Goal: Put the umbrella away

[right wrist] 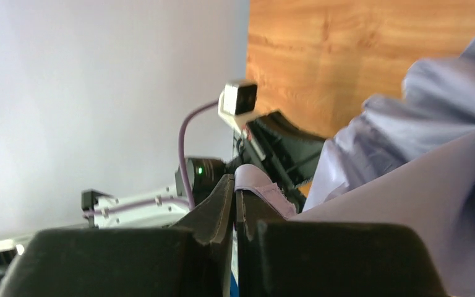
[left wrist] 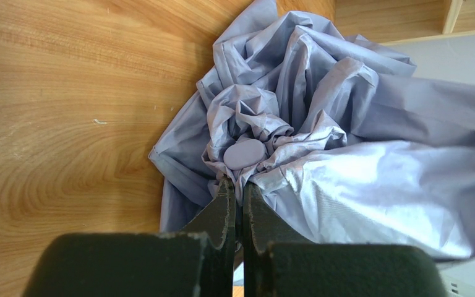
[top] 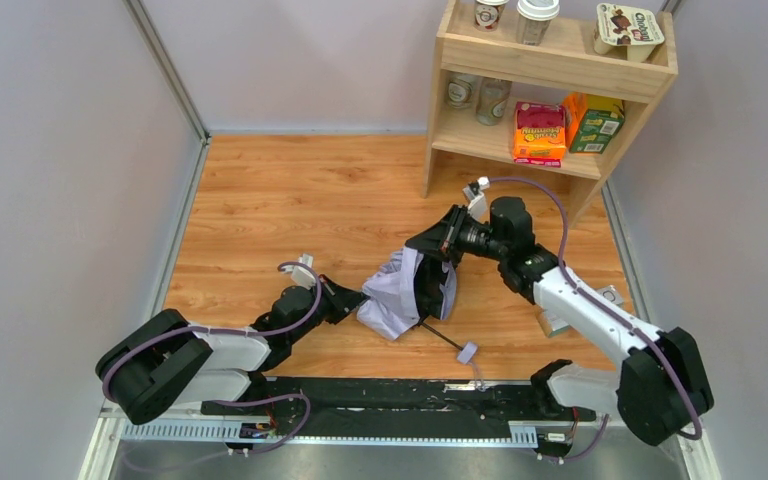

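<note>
I log: shelf [top: 560, 68] holding cups [top: 535, 20] and snack boxes [top: 540, 135]; left arm reaches low, right gripper is held higher; left gripper [left wrist: 236, 185] and right gripper [right wrist: 234, 184] each pinching umbrella [top: 395, 300] fabric.

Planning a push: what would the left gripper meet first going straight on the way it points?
The umbrella: the left gripper is shut with its tips at the bunched fabric, and the round lavender cap sits right ahead. Past that, probably more canopy; depth unclear.
</note>
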### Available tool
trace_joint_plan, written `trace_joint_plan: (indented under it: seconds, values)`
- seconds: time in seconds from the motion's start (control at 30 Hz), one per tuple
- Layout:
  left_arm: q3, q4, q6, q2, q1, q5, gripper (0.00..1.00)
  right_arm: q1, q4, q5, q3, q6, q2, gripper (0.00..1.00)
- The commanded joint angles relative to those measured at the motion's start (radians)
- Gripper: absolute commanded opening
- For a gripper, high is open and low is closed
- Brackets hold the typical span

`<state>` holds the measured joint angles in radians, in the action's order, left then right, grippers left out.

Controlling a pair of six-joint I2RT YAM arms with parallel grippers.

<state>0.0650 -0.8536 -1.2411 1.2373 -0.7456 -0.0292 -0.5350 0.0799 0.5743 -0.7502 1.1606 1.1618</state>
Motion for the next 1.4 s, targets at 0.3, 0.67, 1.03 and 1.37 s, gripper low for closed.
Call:
trace_joint_plan:
  seconds: [0.3, 0.67, 1.03, 1.37]
  values:
    - [-0.03, 0.041, -0.001, -0.009, -0.003, -0.012, 0.0, 0.225, 0.656, 0.177, 0.09, 0.321, 0.372, 0.07]
    - [-0.04, 0.065, -0.006, -0.036, -0.003, -0.024, 0.0, 0.296, 1.3, 0.125, 0.094, 0.717, 0.774, 0.31]
    - [-0.045, 0.088, -0.012, -0.061, -0.003, -0.034, 0.0, 0.329, 0.511, -0.039, -0.067, 0.147, 0.656, 0.6]
    - [-0.04, 0.119, -0.012, -0.088, -0.003, -0.035, 0.0, 0.311, -0.572, -0.723, -0.414, -0.694, 0.388, 0.85]
